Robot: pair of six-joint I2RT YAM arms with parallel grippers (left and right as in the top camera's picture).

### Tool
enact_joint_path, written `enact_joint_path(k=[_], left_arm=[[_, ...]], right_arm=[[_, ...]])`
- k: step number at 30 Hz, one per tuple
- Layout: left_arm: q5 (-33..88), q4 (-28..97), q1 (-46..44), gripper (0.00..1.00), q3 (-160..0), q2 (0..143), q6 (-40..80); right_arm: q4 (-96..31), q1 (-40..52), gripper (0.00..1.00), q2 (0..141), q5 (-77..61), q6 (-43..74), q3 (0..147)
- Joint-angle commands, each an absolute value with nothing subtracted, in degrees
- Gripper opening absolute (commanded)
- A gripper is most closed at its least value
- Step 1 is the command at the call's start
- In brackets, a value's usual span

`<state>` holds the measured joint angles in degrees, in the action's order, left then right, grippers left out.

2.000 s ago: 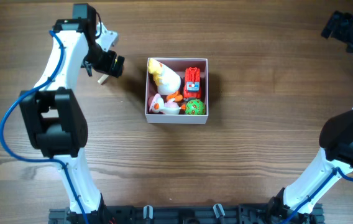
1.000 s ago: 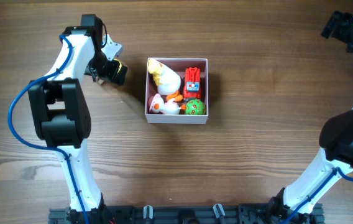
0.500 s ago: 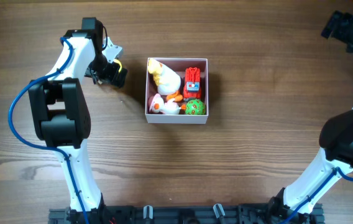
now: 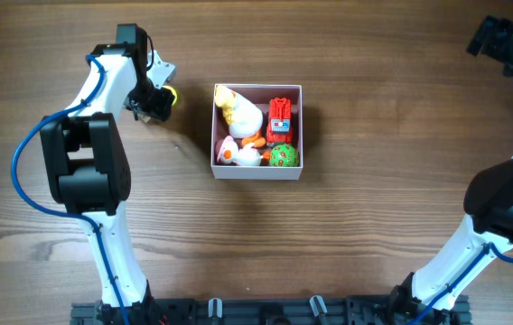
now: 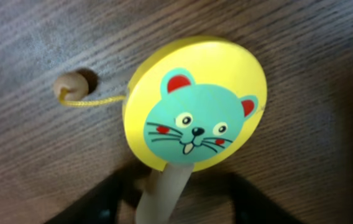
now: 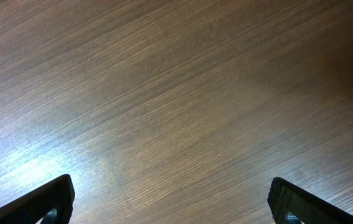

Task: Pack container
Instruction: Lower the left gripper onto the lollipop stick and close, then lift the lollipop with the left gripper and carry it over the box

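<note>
The container point(image 4: 256, 173) is a square white-walled box with a pink inside at the table's middle. It holds a white and yellow plush bird point(image 4: 240, 110), a red toy point(image 4: 280, 116), a green ball point(image 4: 283, 156) and a pink and white toy point(image 4: 229, 152). A yellow disc rattle point(image 5: 195, 102) with a teal mouse face, a wooden handle and a bead on a string lies on the table left of the box point(image 4: 169, 92). My left gripper point(image 5: 175, 205) is open, with a finger on each side of the handle point(image 4: 155, 101). My right gripper point(image 6: 176, 202) is open and empty at the far right point(image 4: 509, 41).
The wooden table point(image 4: 383, 208) stretches bare around the box. The rattle's bead point(image 5: 68, 84) lies on the wood left of the disc. Both arm bases stand at the front edge.
My left gripper has moved right and down toward the rattle, turned, then drawn back slightly left. The yellow disc now shows beside it. The right arm and the box have not moved.
</note>
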<state>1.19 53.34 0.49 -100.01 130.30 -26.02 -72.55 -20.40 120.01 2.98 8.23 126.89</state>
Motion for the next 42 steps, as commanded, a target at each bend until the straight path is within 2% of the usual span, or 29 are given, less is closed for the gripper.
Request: enact_joint_path(k=[1,6,14,16,20,31,38,42], left_arm=[[0.8,52.6,0.8,0.38,-98.8,131.0,-26.6],[0.5,52.7,0.8,0.36,-98.8,131.0,-26.6],[0.5,52.8,0.6,0.18,-98.9,130.6,-23.9],[0.5,53.1,0.6,0.18,-98.9,130.5,-23.3],[0.5,53.6,0.6,0.07,-98.9,130.5,-23.3],[0.6,53.5,-1.3,0.06,-104.5,126.9,-18.7],[0.6,53.5,-6.2,0.14,-113.1,119.5,-18.8],[0.6,53.7,-11.0,0.15,-113.7,114.9,-18.8]], right_arm=[[-72.4,-20.1,1.00,120.2,2.5,7.6,127.0],[-72.4,-20.1,1.00,120.2,2.5,7.6,127.0],[-72.4,-20.1,1.00,120.2,2.5,7.6,127.0],[-72.4,-20.1,1.00,120.2,2.5,7.7,127.0],[-72.4,-20.1,1.00,120.2,2.5,7.7,127.0],[-72.4,-20.1,1.00,120.2,2.5,7.7,127.0],[-72.4,-20.1,1.00,120.2,2.5,7.6,127.0],[-72.4,-20.1,1.00,120.2,2.5,7.6,127.0]])
